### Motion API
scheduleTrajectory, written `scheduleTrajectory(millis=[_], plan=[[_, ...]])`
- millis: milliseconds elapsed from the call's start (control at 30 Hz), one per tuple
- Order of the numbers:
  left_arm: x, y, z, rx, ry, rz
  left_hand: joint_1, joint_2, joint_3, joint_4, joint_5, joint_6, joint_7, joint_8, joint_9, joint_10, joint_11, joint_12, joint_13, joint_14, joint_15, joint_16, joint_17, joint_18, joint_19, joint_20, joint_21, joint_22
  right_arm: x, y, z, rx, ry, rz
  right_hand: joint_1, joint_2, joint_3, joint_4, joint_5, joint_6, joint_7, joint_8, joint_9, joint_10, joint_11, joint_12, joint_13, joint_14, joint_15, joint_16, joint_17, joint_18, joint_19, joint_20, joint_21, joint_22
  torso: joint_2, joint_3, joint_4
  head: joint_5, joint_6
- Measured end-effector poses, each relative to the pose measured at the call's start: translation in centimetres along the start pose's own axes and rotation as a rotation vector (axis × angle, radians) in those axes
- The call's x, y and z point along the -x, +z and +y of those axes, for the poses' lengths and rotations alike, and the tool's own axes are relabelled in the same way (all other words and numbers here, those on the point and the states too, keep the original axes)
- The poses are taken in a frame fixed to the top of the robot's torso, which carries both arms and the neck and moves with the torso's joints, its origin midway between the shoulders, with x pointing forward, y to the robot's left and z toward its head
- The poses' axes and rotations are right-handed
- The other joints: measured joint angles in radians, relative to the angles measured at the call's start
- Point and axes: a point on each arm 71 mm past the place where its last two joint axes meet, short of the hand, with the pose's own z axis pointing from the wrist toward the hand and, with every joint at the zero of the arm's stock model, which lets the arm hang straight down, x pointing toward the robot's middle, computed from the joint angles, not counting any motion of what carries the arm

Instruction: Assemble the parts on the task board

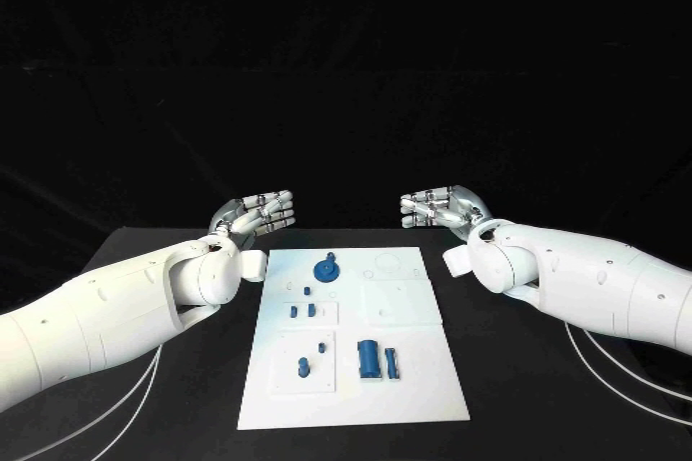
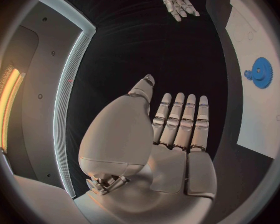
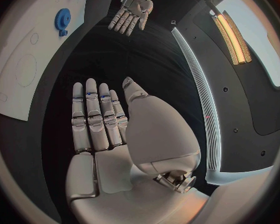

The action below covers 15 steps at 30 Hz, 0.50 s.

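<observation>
From my seat I see the flat white rectangular task board (image 1: 418,381) lying in the lower middle of the head view on the black table (image 1: 144,271); nearest me, low on the board, stand a squat blue cylinder part (image 1: 369,358) and a slim blue peg (image 1: 391,361) just beside it; left of them a small blue piece (image 1: 303,366) sits on a raised white square; further up, two little blue studs (image 1: 302,309) sit close together; toward the board's far end lies the round blue toothed gear part (image 1: 327,271). Beyond the board's far corners both hands hover apart from every part; the left hand (image 1: 257,217), at upper left of the board, holds nothing, its fingers (image 2: 180,119) straight and side by side, thumb set off; the right hand (image 1: 440,208), at upper right, is likewise bare, fingers (image 3: 93,114) extended together; the gear lies between and nearer than the two hands, touching neither.
</observation>
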Motion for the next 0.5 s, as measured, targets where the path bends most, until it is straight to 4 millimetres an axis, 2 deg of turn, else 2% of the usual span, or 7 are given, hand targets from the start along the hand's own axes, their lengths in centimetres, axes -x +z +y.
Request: scheduleTrajectory(millis=[133,167,233,300,367,433,500], plan=[[0.1,-0.1,0.1,0.003,0.001,-0.003,-0.194,0.033,-0.032,-0.022,-0.027,-0.12,-0.022,-0.029,-0.027,-0.121,-0.023,-0.028,-0.026,-0.111,-0.027,-0.027,-0.026,-0.015,-0.091,-0.039,-0.032,-0.025,-0.1,-0.1,0.0,-0.002,0.003,0.0,-0.196,0.008,-0.028,-0.022,-0.018,-0.137,-0.024,-0.029,-0.02,-0.156,-0.017,-0.033,-0.026,-0.16,-0.014,-0.029,-0.024,0.0,-0.12,-0.032,-0.028,-0.068,0.0,0.0003,0.0,0.0,0.002],[0.0,-0.2,0.1,0.005,0.001,-0.002,-0.241,0.038,-0.037,-0.027,-0.034,-0.148,-0.028,-0.034,-0.031,-0.151,-0.031,-0.034,-0.031,-0.138,-0.034,-0.033,-0.031,-0.015,-0.114,-0.049,-0.037,-0.03,-0.2,-0.2,0.0,-0.001,0.006,0.0,-0.243,0.01,-0.038,-0.026,-0.024,-0.17,-0.03,-0.034,-0.024,-0.193,-0.023,-0.038,-0.032,-0.199,-0.018,-0.034,-0.034,-0.009,-0.15,-0.04,-0.032,-0.085,0.0,0.0007,0.0,0.001,0.005],[-0.2,-0.4,0.2,0.009,-0.001,-0.001,-0.336,0.046,-0.047,-0.038,-0.048,-0.208,-0.042,-0.043,-0.041,-0.21,-0.044,-0.042,-0.039,-0.193,-0.047,-0.04,-0.04,-0.03,-0.16,-0.069,-0.047,-0.038,-0.5,-0.4,0.0,-0.001,0.015,0.002,-0.333,0.013,-0.056,-0.036,-0.034,-0.235,-0.043,-0.043,-0.034,-0.267,-0.033,-0.048,-0.04,-0.273,-0.039,-0.042,-0.054,-0.024,-0.208,-0.056,-0.042,-0.117,-0.001,0.0014,-0.0005,0.003,0.011],[-0.6,-0.8,0.4,0.013,-0.003,0.003,-0.418,0.052,-0.055,-0.045,-0.059,-0.259,-0.053,-0.046,-0.046,-0.262,-0.056,-0.044,-0.045,-0.24,-0.058,-0.043,-0.046,-0.03,-0.199,-0.086,-0.053,-0.044,-1.2,-0.7,0.0,0.0,0.03,0.005,-0.416,0.015,-0.072,-0.055,-0.043,-0.294,-0.054,-0.046,-0.042,-0.334,-0.041,-0.054,-0.046,-0.342,-0.059,-0.046,-0.068,-0.024,-0.261,-0.07,-0.044,-0.146,-0.002,0.0035,-0.0011,0.008,0.024],[-1.0,-1.3,0.6,0.016,-0.002,0.005,-0.498,0.056,-0.063,-0.054,-0.071,-0.309,-0.064,-0.052,-0.051,-0.312,-0.067,-0.05,-0.049,-0.286,-0.069,-0.05,-0.05,-0.03,-0.239,-0.102,-0.058,-0.049,-1.9,-1.1,0.0,0.002,0.047,0.006,-0.493,0.017,-0.079,-0.075,-0.053,-0.349,-0.065,-0.052,-0.061,-0.396,-0.051,-0.058,-0.05,-0.406,-0.074,-0.05,-0.079,-0.039,-0.31,-0.083,-0.049,-0.173,-0.004,0.006,-0.0022,0.013,0.041],[-1.6,-2.0,0.8,0.018,0.002,0.004,-0.57,0.059,-0.066,-0.077,-0.082,-0.353,-0.074,-0.054,-0.055,-0.357,-0.078,-0.052,-0.053,-0.328,-0.079,-0.05,-0.053,-0.046,-0.273,-0.118,-0.06,-0.052,-2.8,-1.7,0.1,0.007,0.069,0.003,-0.566,0.018,-0.087,-0.089,-0.063,-0.401,-0.076,-0.052,-0.082,-0.455,-0.072,-0.061,-0.054,-0.467,-0.086,-0.052,-0.087,-0.039,-0.355,-0.096,-0.05,-0.199,-0.007,0.009,-0.0032,0.019,0.057],[-2.2,-2.7,1.0,0.016,0.009,0.0,-0.637,0.061,-0.068,-0.096,-0.091,-0.394,-0.084,-0.054,-0.057,-0.398,-0.087,-0.053,-0.055,-0.366,-0.088,-0.05,-0.055,-0.071,-0.305,-0.131,-0.06,-0.054,-3.6,-2.3,0.3,0.012,0.09,-0.006,-0.63,0.019,-0.091,-0.099,-0.084,-0.448,-0.085,-0.057,-0.098,-0.508,-0.092,-0.061,-0.056,-0.52,-0.094,-0.056,-0.092,-0.055,-0.397,-0.107,-0.054,-0.222,-0.009,0.0126,-0.0042,0.025,0.075]])
